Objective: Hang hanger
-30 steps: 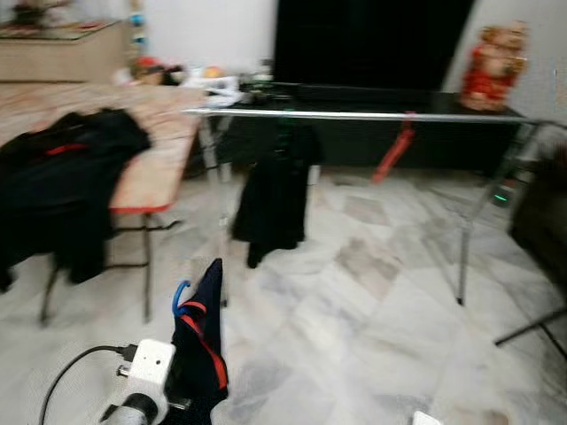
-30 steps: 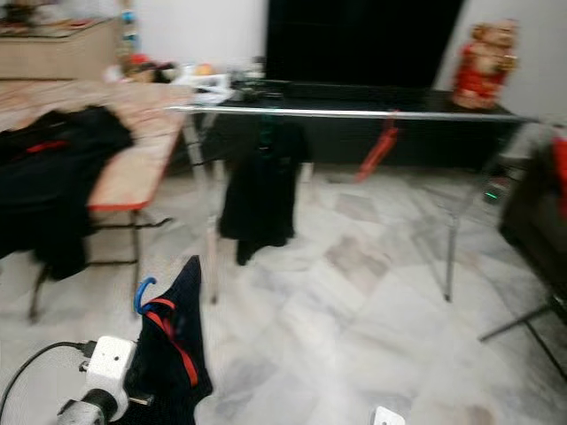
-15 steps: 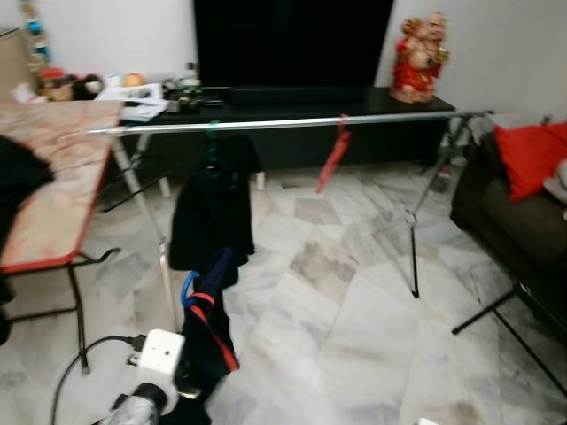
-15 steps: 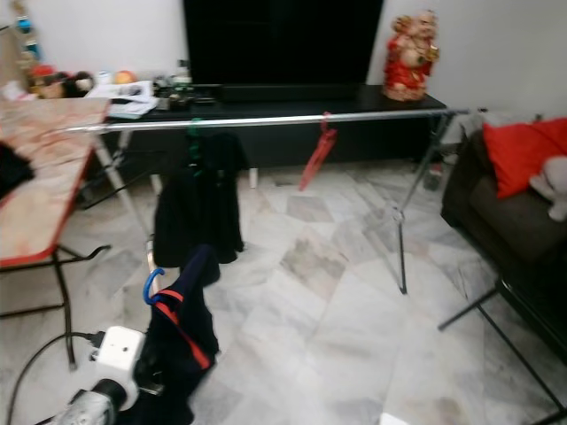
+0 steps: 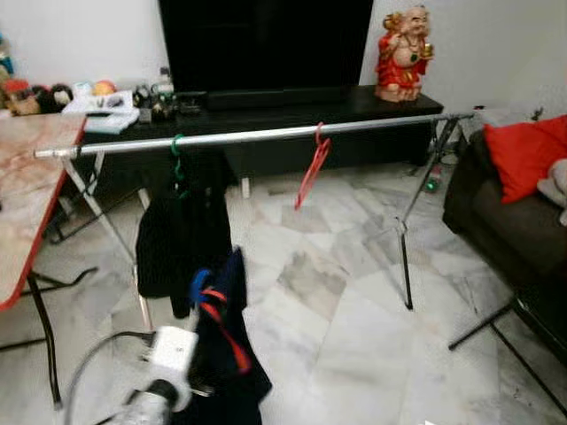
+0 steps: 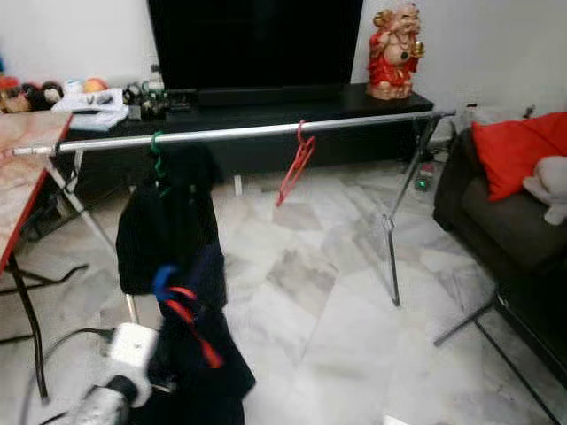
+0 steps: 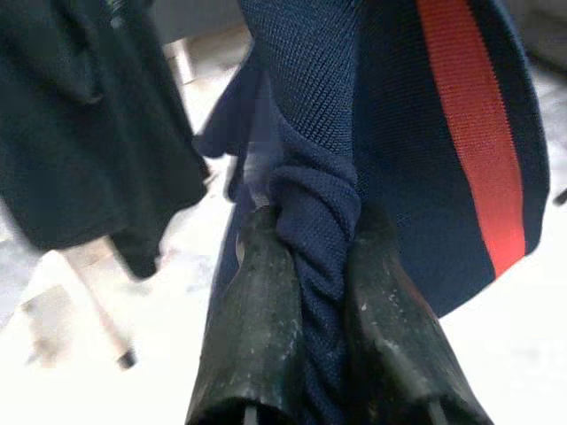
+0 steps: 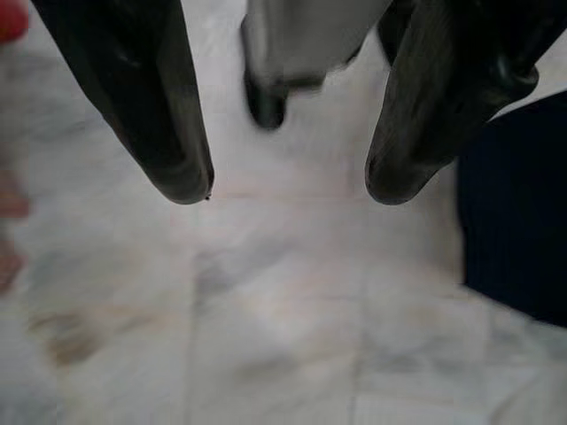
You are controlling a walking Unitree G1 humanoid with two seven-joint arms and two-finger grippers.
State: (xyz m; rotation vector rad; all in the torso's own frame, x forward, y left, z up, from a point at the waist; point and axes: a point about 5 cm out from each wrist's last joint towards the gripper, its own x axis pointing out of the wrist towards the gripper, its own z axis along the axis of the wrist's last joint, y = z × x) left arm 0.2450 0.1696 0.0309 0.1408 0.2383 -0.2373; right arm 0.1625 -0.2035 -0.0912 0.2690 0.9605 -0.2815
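A navy garment with a red stripe (image 5: 227, 343) hangs on a blue hanger (image 5: 198, 286). My left gripper (image 7: 308, 223) is shut on a twisted fold of it, low in front of me. A silver rail (image 5: 266, 135) runs across ahead. On it hang a green hanger (image 5: 177, 152) with a black garment (image 5: 180, 241) and a bare red hanger (image 5: 310, 168). The blue hanger's hook sits below the rail, in front of the black garment. My right gripper (image 8: 288, 190) is open over the marble floor, with nothing between its fingers.
A table edge (image 5: 25, 190) stands at the left. The rack's legs (image 5: 406, 258) spread at the right, beside a dark sofa with a red cushion (image 5: 524, 152). Behind the rail are a black TV console (image 5: 292, 99) and a red statue (image 5: 401, 53).
The camera has swung right and closer to the rail, so the table with black clothes has slid off to the left. The held navy garment now sits against the hanging black garment.
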